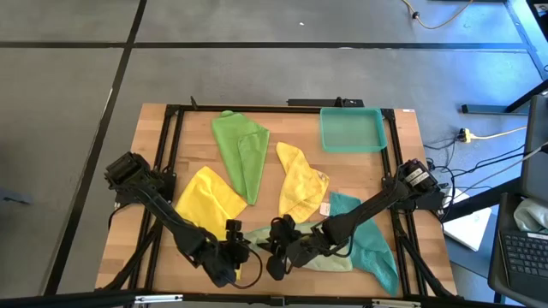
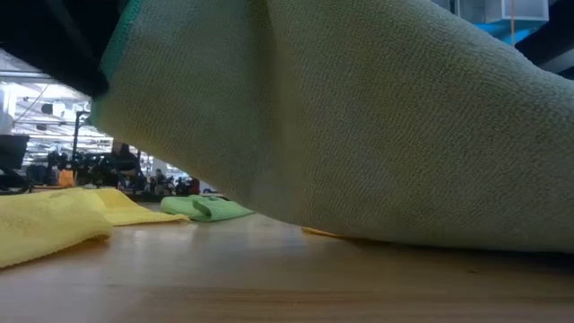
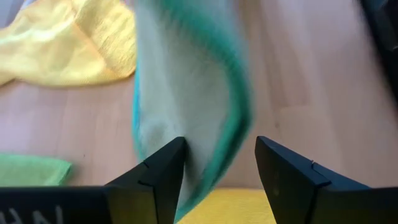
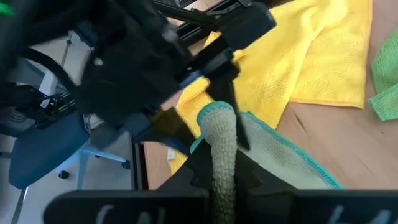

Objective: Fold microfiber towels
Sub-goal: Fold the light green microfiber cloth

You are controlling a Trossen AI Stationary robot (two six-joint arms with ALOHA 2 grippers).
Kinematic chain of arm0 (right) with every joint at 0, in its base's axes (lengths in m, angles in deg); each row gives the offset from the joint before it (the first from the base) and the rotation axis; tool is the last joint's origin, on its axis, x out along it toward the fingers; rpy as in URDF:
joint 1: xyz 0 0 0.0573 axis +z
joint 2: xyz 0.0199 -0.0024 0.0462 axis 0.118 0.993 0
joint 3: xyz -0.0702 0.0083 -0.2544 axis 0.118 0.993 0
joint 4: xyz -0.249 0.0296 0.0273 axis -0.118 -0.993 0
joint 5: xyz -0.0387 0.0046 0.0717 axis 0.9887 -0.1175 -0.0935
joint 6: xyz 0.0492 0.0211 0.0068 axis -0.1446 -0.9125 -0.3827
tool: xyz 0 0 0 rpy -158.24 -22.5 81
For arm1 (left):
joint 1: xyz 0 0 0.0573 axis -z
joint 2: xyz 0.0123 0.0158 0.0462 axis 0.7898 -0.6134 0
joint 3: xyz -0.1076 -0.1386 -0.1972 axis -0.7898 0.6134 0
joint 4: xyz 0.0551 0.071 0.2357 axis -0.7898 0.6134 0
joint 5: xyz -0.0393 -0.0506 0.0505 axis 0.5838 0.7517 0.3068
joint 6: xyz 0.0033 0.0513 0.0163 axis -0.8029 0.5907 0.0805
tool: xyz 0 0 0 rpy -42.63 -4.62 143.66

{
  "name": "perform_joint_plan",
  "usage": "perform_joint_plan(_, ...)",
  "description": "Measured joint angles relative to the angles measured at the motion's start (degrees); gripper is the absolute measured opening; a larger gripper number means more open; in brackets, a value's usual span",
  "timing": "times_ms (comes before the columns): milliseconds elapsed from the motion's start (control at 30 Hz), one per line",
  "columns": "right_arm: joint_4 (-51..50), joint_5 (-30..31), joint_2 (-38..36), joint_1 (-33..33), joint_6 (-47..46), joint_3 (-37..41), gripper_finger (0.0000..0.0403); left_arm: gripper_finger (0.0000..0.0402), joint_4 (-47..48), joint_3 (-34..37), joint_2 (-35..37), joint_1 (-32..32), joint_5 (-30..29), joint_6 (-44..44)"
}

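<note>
In the low view the pale olive-green microfiber towel [image 2: 377,126] fills most of the picture, cut off at the top and right edges. In the left wrist view its teal-edged fold [image 3: 186,106] is blurred. The teal microfiber towel [image 1: 372,248] lies partly under the right arm.

Five towels [image 1: 242,151], both hands [image 1: 257,255] near front edge.
</note>
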Motion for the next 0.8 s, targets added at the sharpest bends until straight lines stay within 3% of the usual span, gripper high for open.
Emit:
perform_joint_plan(467, 0.0, 0.0, 0.0, 0.0, -1.4, 0.0, 0.0016, 0.0174, 0.3, 0.0, -0.3, -0.4, -2.4, -3.6)
perform_joint_plan(600, 0.0, 0.0, 0.0, 0.0, -1.4, 0.0, 0.0016, 0.0138, 0.3, 0.0, -0.3, -0.4, 0.5, -4.1)
perform_joint_plan(800, 0.0, 0.0, 0.0, 0.0, -1.5, 0.0, 0.0016, 0.0044, 0.3, -0.1, 0.3, -0.4, 5.9, -4.1)
